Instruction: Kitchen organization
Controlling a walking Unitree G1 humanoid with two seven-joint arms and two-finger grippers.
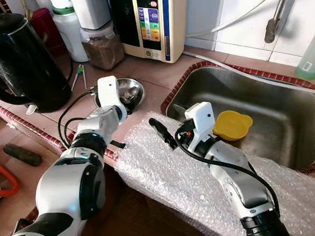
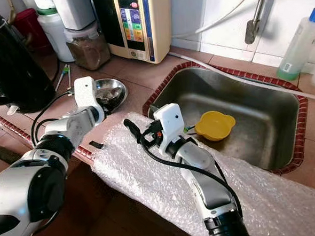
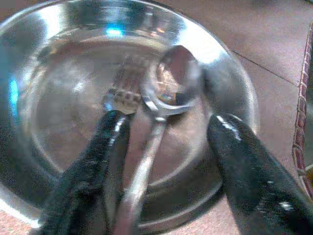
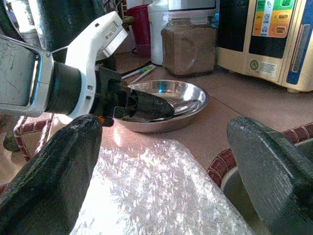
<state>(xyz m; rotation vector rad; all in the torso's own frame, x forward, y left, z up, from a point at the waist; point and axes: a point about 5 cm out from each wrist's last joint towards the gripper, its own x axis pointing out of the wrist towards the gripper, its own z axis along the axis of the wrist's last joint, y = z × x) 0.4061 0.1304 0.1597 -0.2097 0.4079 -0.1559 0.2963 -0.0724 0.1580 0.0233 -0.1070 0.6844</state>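
A: Where are the arms?
B: Left gripper [image 3: 166, 161] reaches into the shiny steel bowl [image 1: 130, 93], fingers spread around a metal spoon [image 3: 168, 93], not gripping. Right gripper [image 4: 161, 161] hovers wide open, empty, over crinkly bubble wrap [image 1: 171, 170].

Along the back of the terracotta-tiled counter [image 1: 160, 75] you have a black electric kettle [image 1: 20, 62] at far left, then a clear plastic jar of brown powder [image 1: 104, 46] and a cream wall-standing water purifier with coloured buttons [image 1: 151, 22]. To the right, a pale green plastic bottle with a blue cap [image 2: 300, 45] stands behind the sink, near a hanging metal tap spout [image 2: 253, 21].
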